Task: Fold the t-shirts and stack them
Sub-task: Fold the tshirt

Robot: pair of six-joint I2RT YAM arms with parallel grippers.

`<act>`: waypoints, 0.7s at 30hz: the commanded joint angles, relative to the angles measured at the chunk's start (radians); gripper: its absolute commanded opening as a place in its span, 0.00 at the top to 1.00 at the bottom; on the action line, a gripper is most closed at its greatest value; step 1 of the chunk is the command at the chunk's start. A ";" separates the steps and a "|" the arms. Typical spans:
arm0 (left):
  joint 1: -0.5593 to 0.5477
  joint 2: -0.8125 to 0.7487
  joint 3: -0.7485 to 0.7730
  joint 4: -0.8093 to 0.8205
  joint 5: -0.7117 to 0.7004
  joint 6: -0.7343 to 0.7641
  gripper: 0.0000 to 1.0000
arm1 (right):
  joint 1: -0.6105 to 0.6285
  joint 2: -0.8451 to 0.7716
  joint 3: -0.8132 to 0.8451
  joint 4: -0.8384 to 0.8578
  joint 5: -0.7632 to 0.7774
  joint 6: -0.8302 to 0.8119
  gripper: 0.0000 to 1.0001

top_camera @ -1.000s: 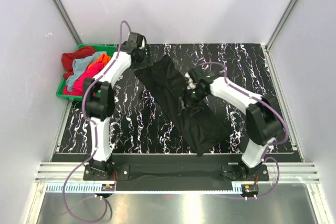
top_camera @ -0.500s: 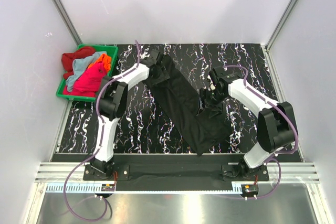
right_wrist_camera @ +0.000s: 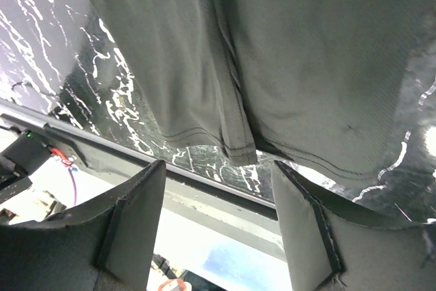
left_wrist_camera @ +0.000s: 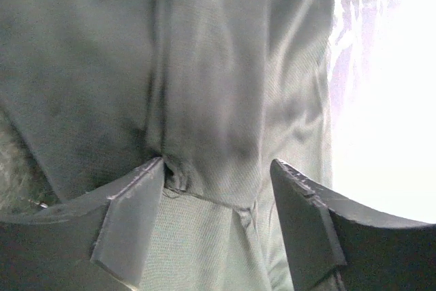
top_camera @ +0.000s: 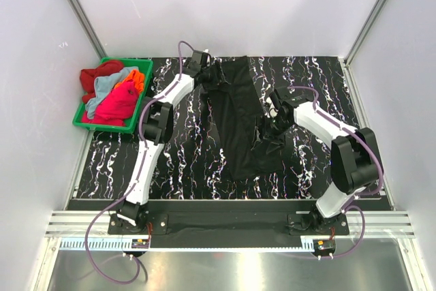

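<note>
The black t-shirt point(top_camera: 238, 124) lies bunched in a long strip down the middle of the mat, from the far edge toward the near side. My left gripper point(top_camera: 216, 73) is at its far left corner. In the left wrist view its jaws point(left_wrist_camera: 218, 168) stand wide apart with a seam of the black cloth point(left_wrist_camera: 204, 66) lying between them. My right gripper point(top_camera: 267, 124) is at the shirt's right side. In the right wrist view it point(right_wrist_camera: 218, 168) is open and empty, with the shirt's hem point(right_wrist_camera: 235, 148) just beyond the fingertips. Red point(top_camera: 92, 76), light blue point(top_camera: 109, 88), orange point(top_camera: 136, 78) and magenta-pink point(top_camera: 116, 105) t-shirts are piled at the left.
The coloured shirts fill a green plastic bin point(top_camera: 80, 119) at the mat's far left corner. The black marbled mat point(top_camera: 177, 161) covers the table. White walls and metal posts close in the back and both sides. A black rail point(top_camera: 218, 204) runs along the near edge.
The black shirt swung from a diagonal to nearly straight, its far end moving right and back. My left gripper went to the far edge. My right gripper shifted right.
</note>
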 commanded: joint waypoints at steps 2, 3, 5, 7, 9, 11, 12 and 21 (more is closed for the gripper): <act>-0.016 -0.118 -0.063 -0.004 0.062 0.230 0.25 | 0.009 0.019 -0.006 0.041 -0.065 -0.003 0.30; -0.020 -0.166 -0.105 -0.007 0.035 0.244 0.22 | 0.007 0.031 -0.008 0.043 -0.065 -0.013 0.30; -0.022 -0.319 -0.250 -0.013 -0.036 0.258 0.15 | 0.006 0.045 -0.009 0.041 -0.056 -0.027 0.30; -0.030 -0.424 -0.345 -0.039 -0.121 0.246 0.14 | 0.003 0.048 -0.011 0.040 -0.031 -0.036 0.30; -0.049 -0.571 -0.472 -0.108 -0.189 0.223 0.15 | -0.013 0.054 -0.014 0.040 -0.025 -0.032 0.32; -0.074 -0.709 -0.565 -0.143 -0.249 0.207 0.15 | -0.020 0.061 -0.015 0.043 -0.018 -0.033 0.35; -0.083 -0.749 -0.640 -0.160 -0.263 0.206 0.16 | -0.022 0.066 -0.011 0.041 -0.016 -0.039 0.37; -0.114 -1.047 -1.021 -0.208 -0.123 0.175 0.21 | -0.007 0.187 0.055 0.044 -0.047 0.006 0.33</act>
